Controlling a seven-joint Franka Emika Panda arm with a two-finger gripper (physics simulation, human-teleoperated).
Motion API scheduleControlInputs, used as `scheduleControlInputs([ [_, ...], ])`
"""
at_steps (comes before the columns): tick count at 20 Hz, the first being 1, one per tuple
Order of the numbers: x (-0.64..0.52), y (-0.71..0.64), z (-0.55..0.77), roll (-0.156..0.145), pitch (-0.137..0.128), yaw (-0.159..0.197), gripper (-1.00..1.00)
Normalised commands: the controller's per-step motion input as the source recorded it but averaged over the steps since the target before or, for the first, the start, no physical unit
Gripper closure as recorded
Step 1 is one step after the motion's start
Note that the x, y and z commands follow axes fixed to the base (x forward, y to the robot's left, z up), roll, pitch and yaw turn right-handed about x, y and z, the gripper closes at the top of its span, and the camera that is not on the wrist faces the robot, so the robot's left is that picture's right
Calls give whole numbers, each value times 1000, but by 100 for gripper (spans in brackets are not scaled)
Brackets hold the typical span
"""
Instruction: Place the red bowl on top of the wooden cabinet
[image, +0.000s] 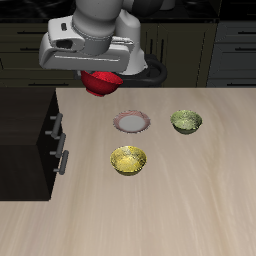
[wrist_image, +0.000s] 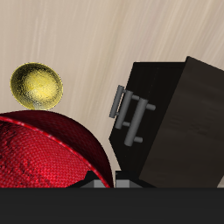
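End effector (image: 103, 76) lifts red bowl (image: 101, 82) above plate (image: 132, 122).

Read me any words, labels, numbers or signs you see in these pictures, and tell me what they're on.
None: no readable text on the red bowl, wooden cabinet, gripper, yellow bowl, olive-green bowl or plate.

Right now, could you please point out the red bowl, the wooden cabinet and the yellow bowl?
red bowl (image: 100, 83), exterior view, outer wall.
wooden cabinet (wrist_image: 179, 118), wrist view, dark side panel.
yellow bowl (image: 128, 160), exterior view, inside.
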Motion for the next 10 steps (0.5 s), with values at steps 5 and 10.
scheduleControlInputs([
  [5, -203, -640, -23, -105, -38, -49, 100],
  [10, -243, -514, 39, -74, 11, -30, 100],
])
